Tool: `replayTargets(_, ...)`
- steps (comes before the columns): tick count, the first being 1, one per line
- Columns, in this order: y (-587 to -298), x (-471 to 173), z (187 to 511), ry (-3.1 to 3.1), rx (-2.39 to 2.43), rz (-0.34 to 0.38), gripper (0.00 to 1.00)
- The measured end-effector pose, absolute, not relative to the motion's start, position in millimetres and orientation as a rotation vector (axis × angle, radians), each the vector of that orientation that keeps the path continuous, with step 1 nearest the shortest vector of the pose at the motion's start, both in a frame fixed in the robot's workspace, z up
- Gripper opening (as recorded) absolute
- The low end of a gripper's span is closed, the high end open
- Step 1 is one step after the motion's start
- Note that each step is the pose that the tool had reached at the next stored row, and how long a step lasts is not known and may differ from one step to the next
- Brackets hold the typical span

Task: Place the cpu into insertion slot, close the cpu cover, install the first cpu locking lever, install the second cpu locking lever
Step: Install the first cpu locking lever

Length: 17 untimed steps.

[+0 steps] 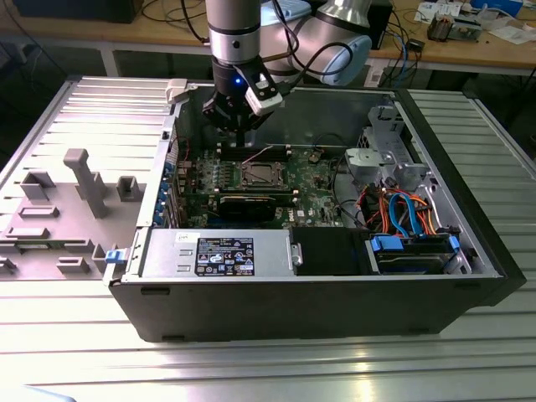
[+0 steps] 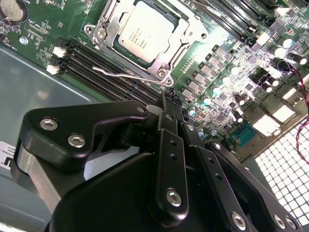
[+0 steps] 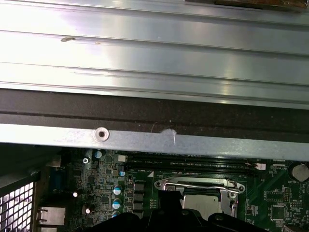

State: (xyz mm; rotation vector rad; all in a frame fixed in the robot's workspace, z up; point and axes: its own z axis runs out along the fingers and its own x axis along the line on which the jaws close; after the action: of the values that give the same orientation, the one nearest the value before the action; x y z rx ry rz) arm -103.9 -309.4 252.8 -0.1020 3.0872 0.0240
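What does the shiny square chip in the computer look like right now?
The cpu is a flat square chip with a silver-grey metal top carrying small dark print. It lies flat on the green motherboard, framed by the cpu cover, whose edges overlap its rim. A thin wire lever runs alongside. The gripper hovers nearby, not touching it.

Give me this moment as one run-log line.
gripper: above board, holding nothing | cpu: seated in socket | cpu cover: closed over it | locking lever: one wire lever visible beside socket
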Motion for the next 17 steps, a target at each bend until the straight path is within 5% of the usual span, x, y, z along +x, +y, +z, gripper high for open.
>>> replayTargets(17, -309.6, -80.5, 243.9, 3.100, -0.075, 0.072, 0.11)
